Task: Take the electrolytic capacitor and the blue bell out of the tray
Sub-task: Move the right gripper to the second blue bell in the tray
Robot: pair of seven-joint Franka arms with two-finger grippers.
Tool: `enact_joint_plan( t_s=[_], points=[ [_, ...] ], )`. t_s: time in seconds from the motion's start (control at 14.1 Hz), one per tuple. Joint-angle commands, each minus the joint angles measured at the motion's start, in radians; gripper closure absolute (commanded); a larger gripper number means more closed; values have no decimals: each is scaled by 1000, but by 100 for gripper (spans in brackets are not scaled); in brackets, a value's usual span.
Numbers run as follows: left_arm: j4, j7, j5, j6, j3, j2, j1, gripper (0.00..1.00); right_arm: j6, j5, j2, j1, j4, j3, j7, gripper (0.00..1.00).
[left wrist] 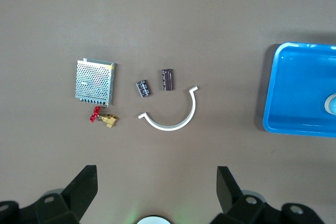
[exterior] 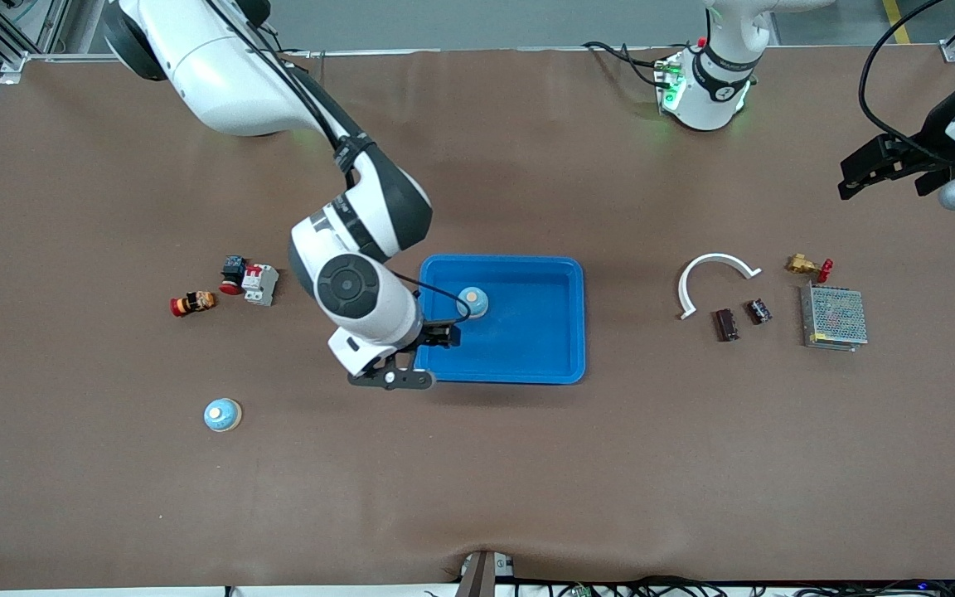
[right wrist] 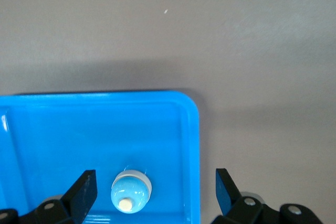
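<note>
A light-blue bell [exterior: 472,302] with a cream button sits in the blue tray [exterior: 502,262], near the tray's end toward the right arm. My right gripper [exterior: 419,356] hangs open over that end of the tray. In the right wrist view the bell [right wrist: 130,193] lies between the spread fingers of the right gripper [right wrist: 156,190], untouched. A second bell [exterior: 222,414] stands on the table toward the right arm's end. Two dark capacitors [exterior: 725,324] [exterior: 759,311] lie toward the left arm's end. My left gripper [exterior: 884,170] waits open above the table there, empty [left wrist: 156,187].
Beside the capacitors [left wrist: 167,78] lie a white curved clip [exterior: 714,278], a brass valve with a red handle [exterior: 807,266] and a metal mesh box [exterior: 834,317]. A red-and-white breaker [exterior: 260,283], a red button [exterior: 233,274] and a small red part [exterior: 192,303] lie toward the right arm's end.
</note>
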Motion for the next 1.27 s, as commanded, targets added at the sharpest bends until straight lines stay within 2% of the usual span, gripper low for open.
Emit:
enact_joint_plan(
  t_s=[0.0,0.28,0.5,0.78,1.2],
  points=[
    [-15,16,-3,-5,-12,-22,2,0,24,-16,0,23,-25,-6,20,0],
    [-15,17,-3,-5,-11,-22,8,0,180,-16,-4,58,-152,-7,20,0],
    [-15,17,-5,-5,-11,-21,7,0,205,-22,0,96,-163,-12,55,0],
    [-14,17,-5,0,-11,-19,7,0,217,-74,0,133,-198,-12,92,0],
    [-12,17,-5,4,-9,-16,7,0,370,-74,-3,169,-307,-12,94,0]
  ],
)
